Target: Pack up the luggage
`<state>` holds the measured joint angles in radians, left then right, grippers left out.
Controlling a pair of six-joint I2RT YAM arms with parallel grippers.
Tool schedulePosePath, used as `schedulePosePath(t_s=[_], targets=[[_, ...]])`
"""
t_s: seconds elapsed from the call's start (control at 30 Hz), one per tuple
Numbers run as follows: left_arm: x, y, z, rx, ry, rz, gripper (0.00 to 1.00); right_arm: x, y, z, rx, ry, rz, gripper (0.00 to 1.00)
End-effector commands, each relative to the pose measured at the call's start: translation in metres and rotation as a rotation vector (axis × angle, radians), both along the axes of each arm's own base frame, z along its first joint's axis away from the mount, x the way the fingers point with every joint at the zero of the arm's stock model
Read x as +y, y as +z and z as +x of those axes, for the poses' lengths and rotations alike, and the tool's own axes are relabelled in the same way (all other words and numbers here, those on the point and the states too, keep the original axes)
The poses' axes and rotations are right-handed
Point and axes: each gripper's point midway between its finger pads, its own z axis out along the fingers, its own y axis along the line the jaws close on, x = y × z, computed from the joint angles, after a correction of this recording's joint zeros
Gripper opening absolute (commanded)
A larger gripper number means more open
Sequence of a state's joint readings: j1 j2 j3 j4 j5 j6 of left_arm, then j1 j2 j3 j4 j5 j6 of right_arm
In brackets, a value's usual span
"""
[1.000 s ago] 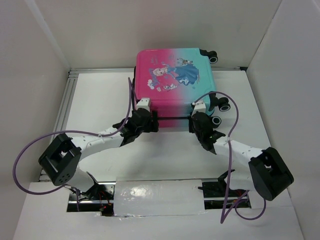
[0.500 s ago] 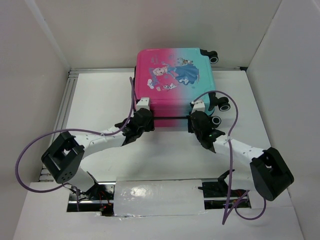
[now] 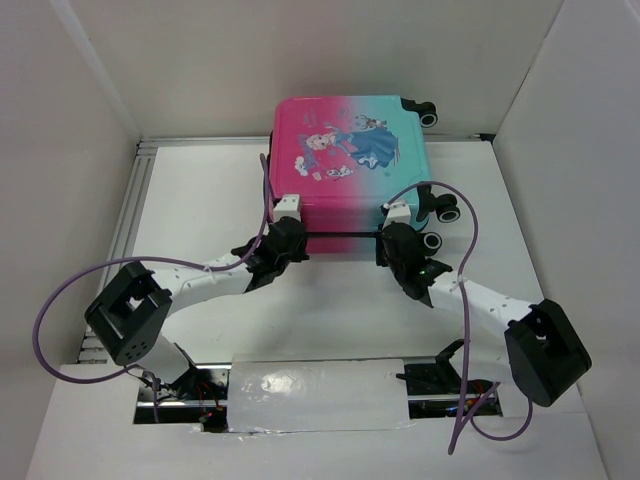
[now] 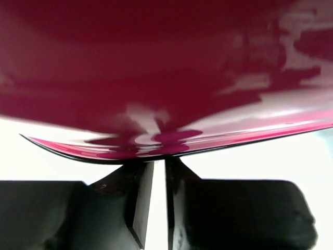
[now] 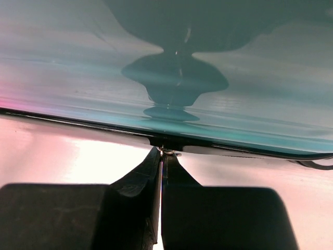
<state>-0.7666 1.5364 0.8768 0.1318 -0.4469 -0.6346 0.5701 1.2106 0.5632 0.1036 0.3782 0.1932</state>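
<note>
Robot-lab test booth. White table (image 3: 340, 310), boxed in by plain white panel walls (image 3: 60, 180) on the left, far and right sides. Aluminium rail (image 3: 125, 220) along the table's left and far edges. Two arms (image 3: 190, 280) bolted at the near edge. Loose purple cables (image 3: 50, 310). Exposed wiring (image 3: 195, 395) and a taped white cover (image 3: 315, 392) between the bases.

Left arm: elbow joint (image 3: 127, 318) shifted slightly right, toward the suitcase (image 3: 350, 150). Left gripper (image 4: 159, 165) drawn a little left along the case's near edge. Right arm: elbow joint (image 3: 545, 352) moved slightly right and toward the bench (image 3: 200, 200) front. Purple cable (image 3: 45, 320) loop re-draped.
</note>
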Motion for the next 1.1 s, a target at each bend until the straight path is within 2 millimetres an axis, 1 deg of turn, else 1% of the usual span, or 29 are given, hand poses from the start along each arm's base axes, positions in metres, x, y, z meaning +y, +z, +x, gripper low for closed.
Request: schedulePosePath(t_s=[0.0,0.07,0.1,0.13,0.17,0.2,0.23,0.33,0.37,0.4,0.43,0.47,0.5,0.53,0.57,0.6,0.63,0.67,0.7,0.73,0.77,0.8,0.83,0.87,0.9,0.97,1.0,1.03,1.07], targets=[[0.002,0.006,0.013,-0.054,0.036,-0.013,0.25,0.014,0.043,0.012,-0.107,0.005,0.077,0.0],[0.001,0.01,0.014,-0.063,0.031,-0.011,0.23,0.014,0.043,0.012,-0.107,0.005,0.077,0.0],[0.002,0.003,0.013,-0.047,0.031,0.005,0.18,0.012,0.043,0.013,-0.111,0.001,0.065,0.0],[0.001,0.007,0.016,-0.057,0.038,0.003,0.16,0.012,0.043,0.013,-0.111,0.001,0.065,0.0],[0.001,0.002,0.016,-0.048,0.038,0.011,0.09,0.012,0.043,0.013,-0.111,0.001,0.065,0.0],[0.003,0.0,0.014,-0.041,0.038,0.019,0.09,0.01,0.043,0.013,-0.114,-0.008,0.061,0.0],[0.004,-0.004,0.015,-0.035,0.051,0.023,0.0,0.011,0.04,0.013,-0.105,-0.014,0.067,0.0],[0.006,-0.006,0.015,-0.026,0.071,0.018,0.0,0.008,0.034,0.011,-0.087,-0.037,0.08,0.0],[0.011,-0.008,0.016,-0.02,0.081,0.024,0.0,0.007,0.035,0.011,-0.089,-0.055,0.089,0.0],[0.014,-0.013,0.013,-0.01,0.081,0.034,0.0,0.001,0.029,0.011,-0.07,-0.077,0.08,0.0],[0.018,-0.015,0.012,0.004,0.087,0.027,0.0,-0.003,0.028,0.011,-0.067,-0.103,0.077,0.0],[0.024,-0.011,0.014,-0.001,0.107,0.013,0.0,-0.01,0.021,0.009,-0.049,-0.133,0.076,0.0],[0.03,-0.016,0.011,0.012,0.108,0.015,0.0,-0.01,0.019,0.008,-0.041,-0.138,0.081,0.0],[0.039,-0.017,0.013,0.016,0.122,0.01,0.0,-0.017,0.018,0.009,-0.037,-0.165,0.079,0.0],[0.043,-0.016,0.012,0.019,0.126,0.005,0.0,-0.017,0.016,0.008,-0.028,-0.174,0.089,0.0],[0.049,-0.016,0.008,0.021,0.127,-0.004,0.0,-0.026,0.019,0.01,-0.033,-0.205,0.1,0.0],[0.059,-0.015,0.01,0.019,0.148,-0.006,0.0,-0.031,0.02,0.009,-0.038,-0.224,0.115,0.0],[0.064,-0.015,0.008,0.024,0.153,-0.008,0.0,-0.033,0.018,0.007,-0.033,-0.223,0.12,0.0],[0.069,-0.013,0.008,0.02,0.164,-0.012,0.0,-0.04,0.02,0.009,-0.038,-0.244,0.138,0.0],[0.075,-0.015,0.005,0.026,0.178,-0.016,0.0,-0.045,0.018,0.007,-0.035,-0.255,0.136,0.0],[0.08,-0.009,0.005,0.012,0.187,-0.028,0.0,-0.048,0.012,0.003,-0.019,-0.264,0.143,0.0],[0.084,-0.007,0.006,0.013,0.203,-0.037,0.0,-0.053,0.016,0.005,-0.03,-0.288,0.162,0.0],[0.087,-0.014,0.002,0.029,0.203,-0.024,0.0,-0.058,0.009,0.002,-0.017,-0.298,0.153,0.0],[0.091,-0.009,0.004,0.016,0.221,-0.027,0.0,-0.061,0.011,0.003,-0.025,-0.313,0.167,0.0],[0.1,-0.015,0.002,0.034,0.246,-0.012,0.0,-0.065,0.005,0.0,-0.007,-0.33,0.166,0.0],[0.108,-0.018,-0.001,0.053,0.261,0.003,0.0,-0.074,0.006,0.0,-0.008,-0.358,0.165,0.0],[0.115,-0.014,0.0,0.044,0.28,-0.005,0.0,-0.074,0.006,0.0,-0.008,-0.358,0.165,0.0],[0.116,-0.011,-0.001,0.04,0.28,-0.008,0.0,-0.083,0.004,0.001,-0.002,-0.384,0.16,0.0],[0.13,-0.018,-0.005,0.053,0.307,0.002,0.0,-0.087,0.007,0.001,-0.011,-0.394,0.165,0.0]])
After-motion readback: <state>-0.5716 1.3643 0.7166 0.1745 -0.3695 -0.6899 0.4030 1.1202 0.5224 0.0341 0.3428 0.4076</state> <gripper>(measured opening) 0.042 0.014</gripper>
